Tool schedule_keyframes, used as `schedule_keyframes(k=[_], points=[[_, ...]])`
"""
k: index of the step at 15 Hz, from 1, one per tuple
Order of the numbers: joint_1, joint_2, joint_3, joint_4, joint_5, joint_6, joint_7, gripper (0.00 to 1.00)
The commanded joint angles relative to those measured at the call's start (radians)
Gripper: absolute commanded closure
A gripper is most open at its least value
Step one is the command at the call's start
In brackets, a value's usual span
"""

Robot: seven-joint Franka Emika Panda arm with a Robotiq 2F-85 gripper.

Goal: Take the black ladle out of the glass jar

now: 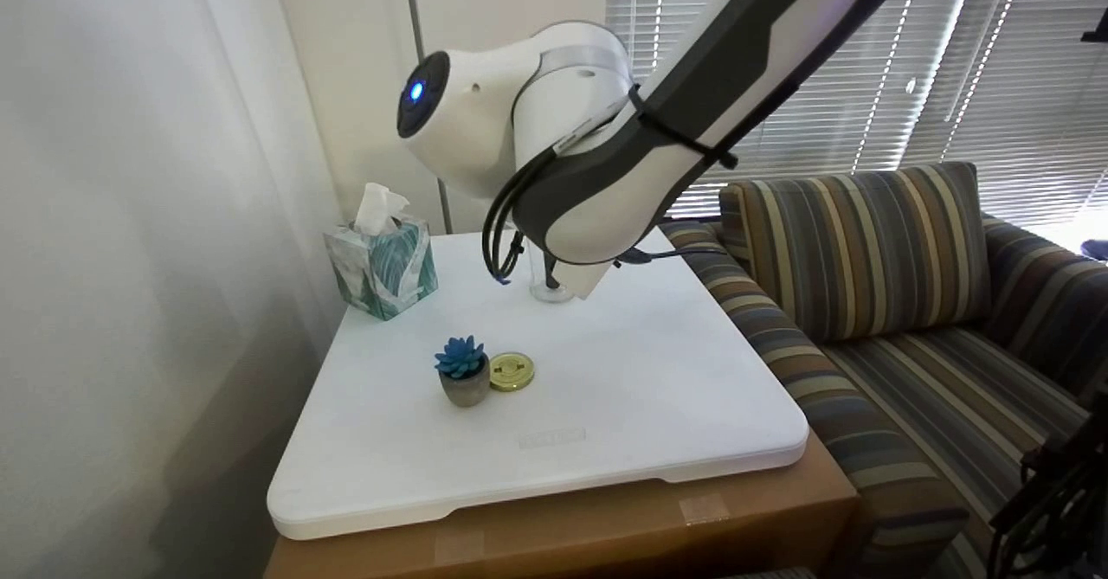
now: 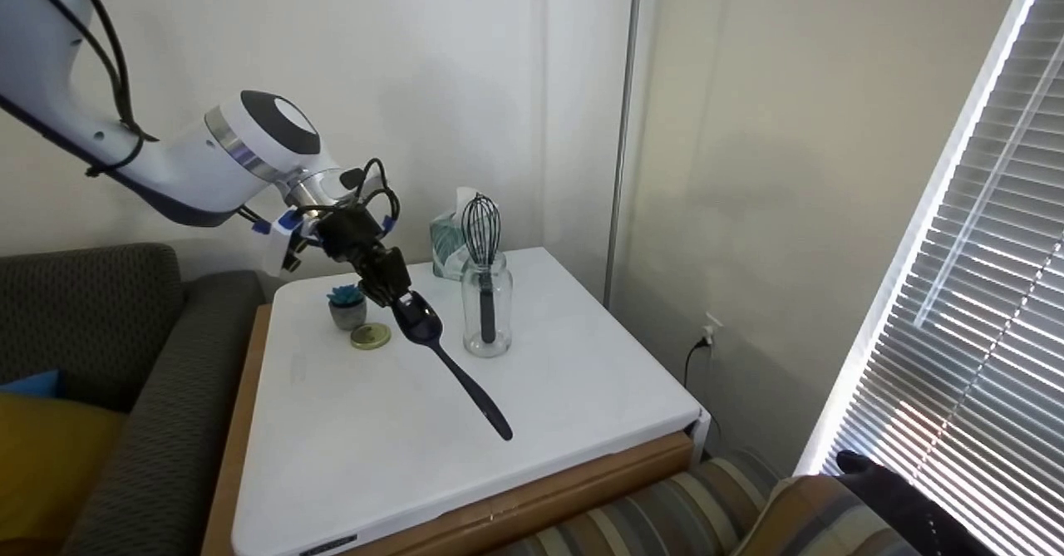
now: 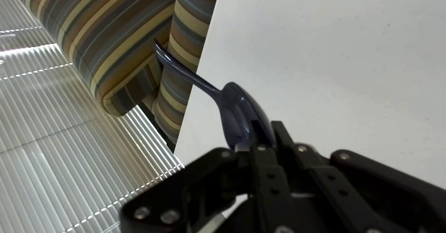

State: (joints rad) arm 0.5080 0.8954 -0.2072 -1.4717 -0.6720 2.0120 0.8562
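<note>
Where the gripper point(image 3: 267, 124) pinches: bowl end of the black ladle point(image 3: 238, 113).
Ladle: out of the glass jar point(image 2: 501, 311), handle toward five o'clock in an exterior view.
Jar: three o'clock from the gripper there, whisk point(image 2: 484, 254) inside.

No text is legible in any view. In an exterior view, the table point(image 1: 666, 380) bears a faint rectangular mark point(image 1: 552, 438) on its top, unreadable. In an exterior view, lettering on the dark strip point(image 2: 328, 545) at the table's edge cannot be confirmed.
</note>
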Motion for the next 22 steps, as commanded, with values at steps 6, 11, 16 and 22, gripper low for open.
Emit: schedule_keyframes(k=[6,11,16,22], points=[[-0.024,0.101,0.068,0.156,-0.059,-0.134,-0.034,0.98],[-0.025,0.105,0.088,0.151,-0.055,-0.135,-0.028,0.92],[-0.027,0.114,0.096,0.155,-0.052,-0.134,-0.030,0.92],[-0.005,0.150,0.116,0.161,-0.055,-0.136,-0.024,0.98]])
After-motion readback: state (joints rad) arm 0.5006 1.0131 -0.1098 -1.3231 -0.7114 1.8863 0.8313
